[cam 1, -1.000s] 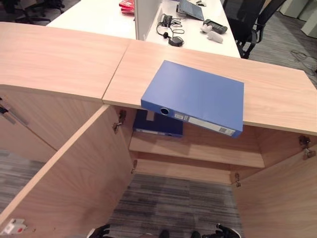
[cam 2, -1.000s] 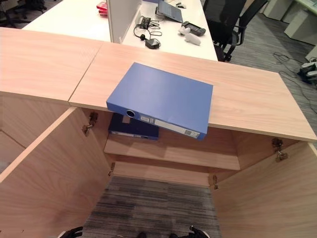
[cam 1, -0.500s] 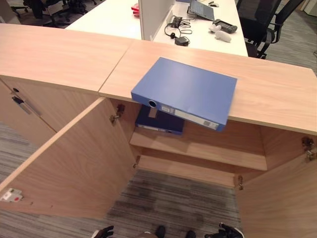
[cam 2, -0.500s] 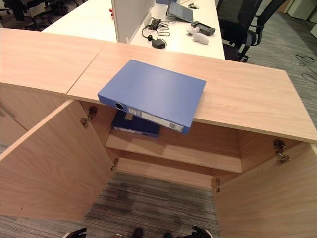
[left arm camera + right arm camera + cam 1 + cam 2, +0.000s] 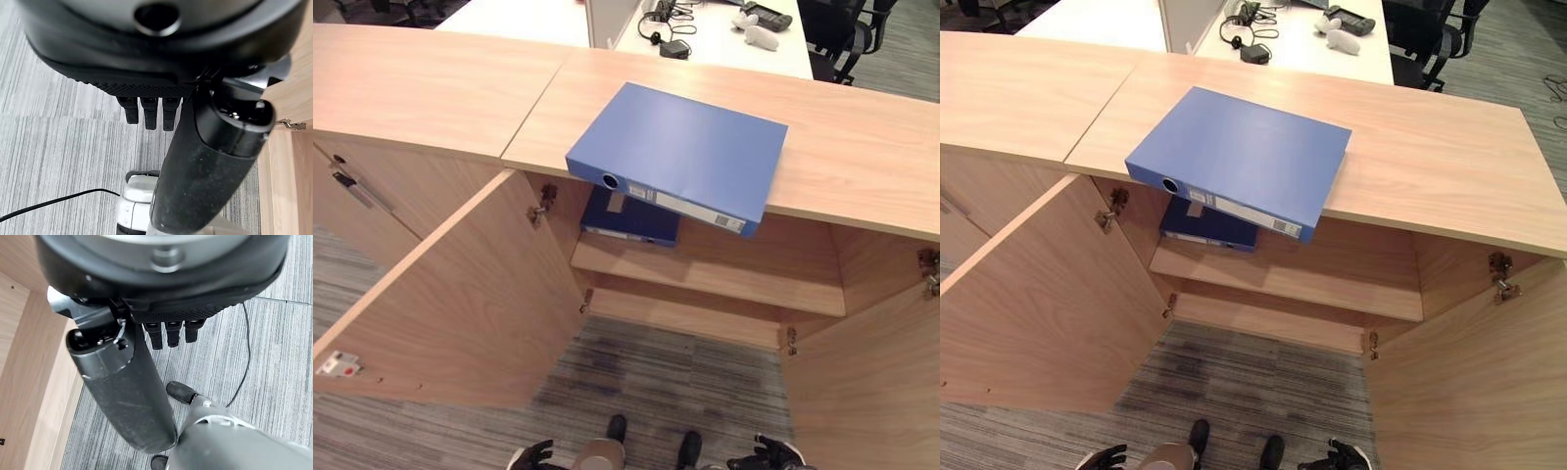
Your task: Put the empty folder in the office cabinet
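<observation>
— While hanging low by the floor, both hands idling: left hand (image 5: 533, 454) and right hand (image 5: 759, 455) holding nothing, fingers (image 5: 149, 113) loosely straight; the reach not yet begun.

— Lying flat on the worktop (image 5: 862, 166), the blue folder (image 5: 680, 152), spine corner jutting past the front edge; well apart from either hand; directly above the open office cabinet (image 5: 705, 284).

— Sitting already on the shelf (image 5: 744, 289) at its left end, a darker folder (image 5: 631, 217); doors (image 5: 450, 294) swung wide; access looking clear.

— Next, probably: raising a hand to that overhanging corner, closing round it, then lowering and sliding in beside the darker folder; watching for tipping off the edge.
</observation>
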Controlling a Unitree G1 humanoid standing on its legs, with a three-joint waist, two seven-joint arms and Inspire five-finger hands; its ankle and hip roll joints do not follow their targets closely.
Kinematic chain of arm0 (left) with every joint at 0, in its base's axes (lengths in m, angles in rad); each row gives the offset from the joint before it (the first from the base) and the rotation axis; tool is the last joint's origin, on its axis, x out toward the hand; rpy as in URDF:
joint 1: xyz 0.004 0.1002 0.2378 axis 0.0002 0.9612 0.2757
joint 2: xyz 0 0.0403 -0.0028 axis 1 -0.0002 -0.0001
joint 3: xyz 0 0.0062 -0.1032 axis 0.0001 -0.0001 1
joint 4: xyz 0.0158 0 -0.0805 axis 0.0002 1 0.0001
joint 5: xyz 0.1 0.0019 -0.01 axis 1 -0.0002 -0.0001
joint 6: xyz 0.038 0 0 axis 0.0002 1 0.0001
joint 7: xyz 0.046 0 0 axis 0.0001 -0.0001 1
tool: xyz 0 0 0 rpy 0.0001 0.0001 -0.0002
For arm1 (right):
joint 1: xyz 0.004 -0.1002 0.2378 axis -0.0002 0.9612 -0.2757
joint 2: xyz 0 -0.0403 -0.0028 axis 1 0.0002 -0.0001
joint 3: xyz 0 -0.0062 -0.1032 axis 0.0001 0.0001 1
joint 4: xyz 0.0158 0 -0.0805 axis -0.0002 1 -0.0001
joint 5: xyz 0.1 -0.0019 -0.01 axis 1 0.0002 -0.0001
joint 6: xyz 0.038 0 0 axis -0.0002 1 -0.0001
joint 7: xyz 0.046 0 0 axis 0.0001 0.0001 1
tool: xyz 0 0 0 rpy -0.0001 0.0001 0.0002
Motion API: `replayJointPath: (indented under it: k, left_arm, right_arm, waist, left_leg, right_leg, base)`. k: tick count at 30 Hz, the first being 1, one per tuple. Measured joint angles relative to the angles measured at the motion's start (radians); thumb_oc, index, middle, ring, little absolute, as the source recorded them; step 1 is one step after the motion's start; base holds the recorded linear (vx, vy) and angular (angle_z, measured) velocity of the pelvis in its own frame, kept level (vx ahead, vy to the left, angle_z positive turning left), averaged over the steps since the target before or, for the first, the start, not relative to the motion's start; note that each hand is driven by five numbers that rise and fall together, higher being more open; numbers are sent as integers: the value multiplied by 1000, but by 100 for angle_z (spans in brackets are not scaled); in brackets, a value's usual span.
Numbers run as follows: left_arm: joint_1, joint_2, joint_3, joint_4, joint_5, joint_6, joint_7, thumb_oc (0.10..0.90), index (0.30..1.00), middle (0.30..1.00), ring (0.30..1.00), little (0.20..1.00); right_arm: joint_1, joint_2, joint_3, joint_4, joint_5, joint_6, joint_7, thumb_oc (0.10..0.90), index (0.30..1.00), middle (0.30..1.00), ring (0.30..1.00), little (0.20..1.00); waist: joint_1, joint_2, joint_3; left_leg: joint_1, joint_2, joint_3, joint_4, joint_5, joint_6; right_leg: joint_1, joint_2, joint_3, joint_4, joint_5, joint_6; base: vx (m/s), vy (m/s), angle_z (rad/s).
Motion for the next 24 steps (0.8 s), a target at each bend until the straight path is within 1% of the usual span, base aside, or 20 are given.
replayJointPath:
  k: [1,2,3,4,6,7,9,10,12,13,14,15,16,17,18,19,20,22,23,24]
  left_arm:
    - [-21,16,-2,-2,0,-3,1,800,900,900,900,900]
    - [-71,27,-14,4,0,-2,1,800,900,900,900,900]
    - [-111,33,-21,8,0,0,2,800,900,900,900,900]
    - [-124,40,-22,7,0,0,1,800,900,900,900,900]
    - [-127,35,-23,8,0,1,-1,800,900,900,900,900]
    - [-120,21,-16,9,1,1,1,800,900,900,900,900]
    - [-97,9,-15,22,1,1,0,800,900,900,900,900]
    - [-94,8,-16,28,1,2,0,800,900,900,900,900]
    - [-84,13,-17,28,2,2,0,800,900,900,900,900]
    - [-72,18,-16,26,2,2,0,800,900,900,900,900]
    - [-69,21,-16,25,3,2,0,800,900,900,900,900]
    - [-61,29,-9,22,3,2,0,800,900,900,900,900]
    - [-57,33,-5,22,3,2,0,800,900,900,900,900]
    - [-57,33,-5,22,3,2,0,800,900,900,900,900]
    - [-51,42,5,18,2,2,0,800,900,900,900,900]
    - [-47,57,12,11,1,-1,1,800,900,900,900,900]
    - [-47,64,12,7,1,0,-2,800,900,900,900,900]
    - [-42,61,6,7,1,0,1,800,900,900,900,900]
    - [-42,61,3,6,1,0,0,800,900,900,900,900]
    - [-37,61,3,8,0,1,0,800,900,900,900,900]
  right_arm:
    - [-11,4,0,0,1,-2,0,800,900,900,900,900]
    - [-23,4,0,3,2,-4,-1,800,900,900,900,900]
    - [-39,3,0,4,2,-1,-3,800,900,900,900,900]
    - [-54,6,1,3,2,2,-7,800,900,900,900,900]
    - [-64,-3,-4,3,2,-1,-14,800,900,900,900,900]
    - [-65,-10,-19,2,1,-2,-16,800,900,900,900,900]
    - [-54,-20,-21,0,1,-3,-18,800,900,900,900,900]
    - [-47,-21,-21,1,1,-2,-18,800,900,900,900,900]
    - [-25,-7,-21,0,1,3,-17,800,900,900,900,900]
    - [-15,6,-19,1,0,3,-15,800,900,900,900,900]
    - [-17,18,-18,2,0,6,-10,800,900,900,900,900]
    - [-24,39,-8,-3,-1,2,-7,800,900,900,900,900]
    - [-26,47,-7,-7,-1,1,-6,800,900,900,900,900]
    - [-26,48,-7,-7,-1,1,-6,800,900,900,900,900]
    - [-28,56,-5,-10,-1,3,-1,800,900,900,900,900]
    - [-32,60,-2,-19,0,3,1,800,900,900,900,900]
    - [-34,60,-1,-21,0,3,2,800,900,900,900,900]
    - [-26,58,-1,-17,-1,4,1,800,900,900,900,900]
    - [-22,58,-1,-17,-1,6,1,800,900,900,900,900]
    - [-24,58,-1,-17,-1,6,2,800,900,900,900,900]
  waist:
    - [11,-15,10]
    - [24,-28,34]
    - [29,-41,56]
    - [37,-52,61]
    - [29,-38,63]
    - [17,-29,64]
    - [13,-23,61]
    - [13,-24,58]
    - [9,-44,41]
    - [4,-53,28]
    - [2,-51,26]
    - [1,-30,17]
    - [-6,-20,11]
    - [-6,-20,11]
    - [-8,-11,9]
    - [-10,5,9]
    - [-14,9,6]
    - [-9,15,0]
    - [-5,14,-2]
    - [-3,14,-6]
  left_leg:
    - [-47,1,-11,72,-11,-16]
    - [-124,-14,-54,205,-7,-38]
    - [-192,-22,-74,299,-9,-70]
    - [-209,5,-72,256,-23,-74]
    - [-206,93,-70,78,8,-83]
    - [-171,124,-91,-40,25,-80]
    - [-141,107,-97,-64,57,-75]
    - [-134,93,-93,-66,101,-75]
    - [-133,52,-61,-60,121,-43]
    - [-126,27,-35,-58,125,-12]
    - [-116,19,-18,-59,115,4]
    - [-89,30,16,-78,111,28]
    - [-71,31,26,-93,119,46]
    - [-70,31,26,-93,119,46]
    - [-38,29,49,-114,112,68]
    - [-5,30,68,-141,102,81]
    - [7,29,68,-152,108,86]
    - [19,17,73,-165,113,76]
    - [28,7,73,-170,113,76]
    - [32,3,77,-174,112,77]
  right_leg:
    - [-11,1,-7,0,-3,-5]
    - [-13,2,-11,0,0,-12]
    - [-4,-8,-15,0,1,-23]
    - [-6,-7,-22,-1,1,-25]
    - [8,15,-37,-1,-8,-17]
    - [16,16,-29,-1,-16,-4]
    - [35,-5,-15,0,-22,12]
    - [39,-24,-3,0,-26,23]
    - [34,-70,20,11,-31,31]
    - [24,-96,20,39,-17,38]
    - [8,-111,17,78,-2,45]
    - [-52,-121,7,178,41,62]
    - [-70,-129,-3,221,63,71]
    - [-70,-129,-4,222,63,72]
    - [-92,-148,-33,278,93,107]
    - [-134,-171,-67,386,79,178]
    - [-142,-172,-70,422,40,189]
    - [-121,-196,-104,385,17,184]
    - [-85,-219,-129,307,22,179]
    - [-55,-238,-129,244,33,173]
  base:
    - [79,115,20]
    - [182,182,26]
    - [233,220,18]
    - [232,266,8]
    - [223,302,5]
    - [170,238,-12]
    - [119,180,-22]
    - [107,201,-18]
    - [68,194,-19]
    - [34,189,-21]
    - [13,191,-53]
    - [13,198,-58]
    - [13,182,-48]
    - [33,137,-29]
    - [42,57,-43]
    - [63,-42,-39]
    - [68,-108,-20]
    - [81,-150,10]
    - [121,-181,10]
    - [150,-187,-4]
